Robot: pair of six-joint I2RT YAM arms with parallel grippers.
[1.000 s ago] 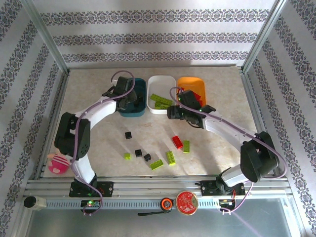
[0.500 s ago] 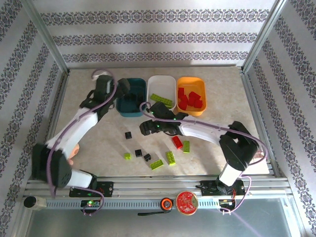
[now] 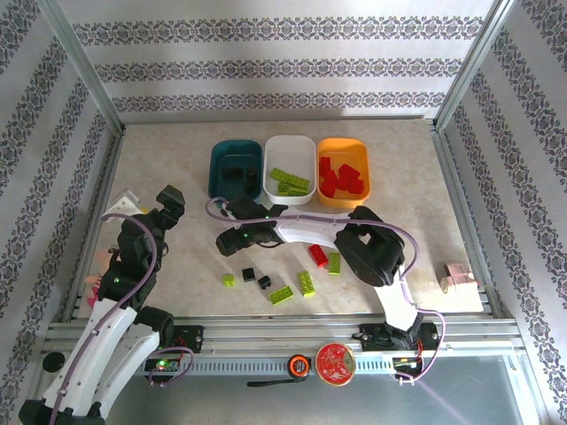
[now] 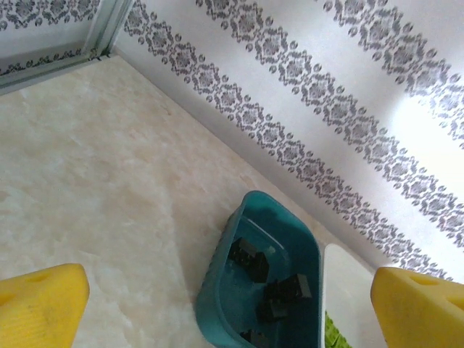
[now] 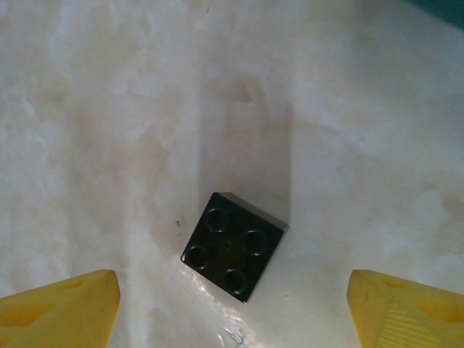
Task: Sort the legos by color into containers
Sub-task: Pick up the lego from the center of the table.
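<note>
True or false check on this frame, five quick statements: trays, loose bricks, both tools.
1. Red bricks lie in the orange tray. True.
2. The white tray holds black bricks. False: green bricks.
3. The right tool is open above a black brick on the table. True.
4. The left tool grips a brick. False: open, empty.
5. No red brick is on the table. False: one red brick lies there.

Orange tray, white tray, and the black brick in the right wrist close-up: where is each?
orange tray (image 3: 344, 203), top view, near rim
white tray (image 3: 291, 150), top view, bare far floor
black brick (image 5: 232, 246), right wrist view, studded top
</note>
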